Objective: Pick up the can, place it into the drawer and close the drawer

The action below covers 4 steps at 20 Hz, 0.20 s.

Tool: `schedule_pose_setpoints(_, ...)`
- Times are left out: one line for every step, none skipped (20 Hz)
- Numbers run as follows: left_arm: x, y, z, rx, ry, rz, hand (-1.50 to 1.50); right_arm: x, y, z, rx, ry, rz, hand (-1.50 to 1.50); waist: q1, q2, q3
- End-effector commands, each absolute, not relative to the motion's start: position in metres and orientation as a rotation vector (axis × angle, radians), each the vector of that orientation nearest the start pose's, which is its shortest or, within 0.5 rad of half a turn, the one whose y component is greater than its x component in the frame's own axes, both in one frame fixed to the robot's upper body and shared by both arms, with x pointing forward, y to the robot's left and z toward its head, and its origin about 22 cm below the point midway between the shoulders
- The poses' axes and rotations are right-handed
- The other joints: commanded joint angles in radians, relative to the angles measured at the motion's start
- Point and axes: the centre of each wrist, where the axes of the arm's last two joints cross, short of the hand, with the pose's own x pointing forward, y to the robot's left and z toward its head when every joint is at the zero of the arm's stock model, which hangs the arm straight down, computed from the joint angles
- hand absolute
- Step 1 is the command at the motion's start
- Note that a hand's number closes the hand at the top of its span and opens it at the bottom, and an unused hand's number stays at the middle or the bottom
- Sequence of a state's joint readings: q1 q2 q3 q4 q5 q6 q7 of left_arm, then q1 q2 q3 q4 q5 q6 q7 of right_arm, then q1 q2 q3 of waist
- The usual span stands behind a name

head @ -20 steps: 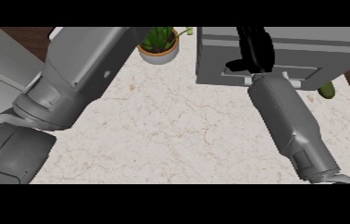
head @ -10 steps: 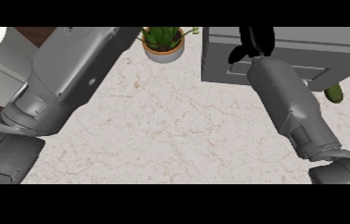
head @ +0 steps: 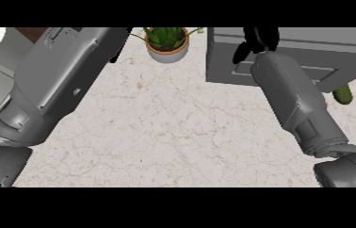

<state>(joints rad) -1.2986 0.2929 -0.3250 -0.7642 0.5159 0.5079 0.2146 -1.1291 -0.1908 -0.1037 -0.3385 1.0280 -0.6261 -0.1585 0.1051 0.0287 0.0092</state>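
Across the pale marbled bench (head: 160, 128), left to right: left hand (head: 114, 57) barely clear of its grey forearm (head: 62, 81), open or closed impossible to tell; green plant in orange-rimmed whitish-grey pot (head: 167, 45); right hand (head: 256, 39) atop the grey drawer cabinet (head: 292, 67), hold equally unclear; green stub (head: 342, 94) far right. No can in plain sight, perhaps hidden under that hand. Likely the placing or closing step; next, shutting the drawer squarely.

Right hand (head: 261, 38) cut off by top edge, plant (head: 167, 43) leaves cropped, green object (head: 342, 94) partly behind drawer unit (head: 313, 43)
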Motion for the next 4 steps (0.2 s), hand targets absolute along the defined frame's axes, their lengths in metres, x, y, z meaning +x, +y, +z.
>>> schedule_pose_setpoints(0.44,0.125,0.255,0.075,-1.682,-0.002,-1.5,0.469,-0.164,0.136,-1.15,-1.937,0.669,-1.5,0.01,-0.017,-0.007)
schedule_pose_setpoints(0.438,0.125,0.249,0.059,-1.695,-0.007,-1.5,0.472,-0.176,0.142,-1.154,-1.941,0.667,-1.5,0.008,-0.013,-0.007)
schedule_pose_setpoints(0.435,0.118,0.236,0.053,-1.686,-0.019,-1.5,0.471,-0.158,0.145,-1.142,-1.968,0.669,-1.5,0.006,-0.014,-0.007)
schedule_pose_setpoints(0.433,0.121,0.248,0.055,-1.693,-0.021,-1.5,0.473,-0.167,0.148,-1.133,-1.951,0.692,-1.5,0.011,-0.016,-0.007)
